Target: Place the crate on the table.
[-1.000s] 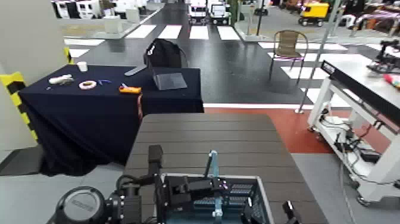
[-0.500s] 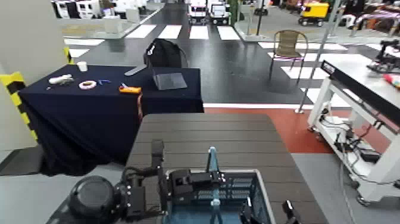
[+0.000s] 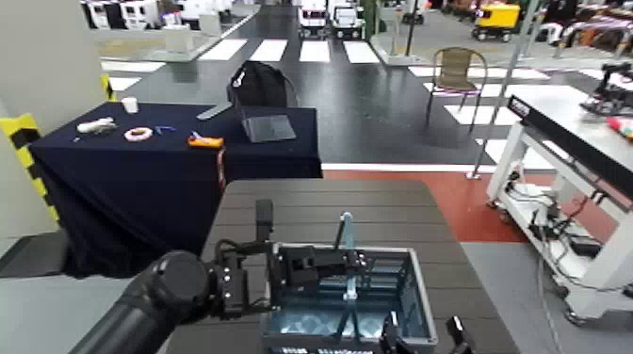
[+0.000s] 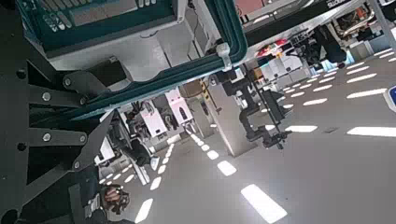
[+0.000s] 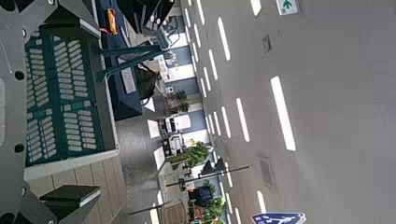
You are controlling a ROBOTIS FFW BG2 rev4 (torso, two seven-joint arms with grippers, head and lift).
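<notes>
The blue-grey crate with a thin light-blue handle is over the near end of the dark brown slatted table; I cannot tell whether it rests on the top. My left gripper is shut on the crate's left rim. In the left wrist view the crate's lattice sits right against the gripper. My right gripper is low at the crate's near right corner, open. Its fingers stand wide apart, with the crate's lattice side between them in the right wrist view.
A navy-draped table with small items and a laptop stands beyond on the left. A white-framed workbench is at the right, and a chair is farther back. The far half of the brown table is bare.
My left arm has carried the crate forward, farther onto the table, and more of the crate now shows. The right gripper has stayed where it was.
</notes>
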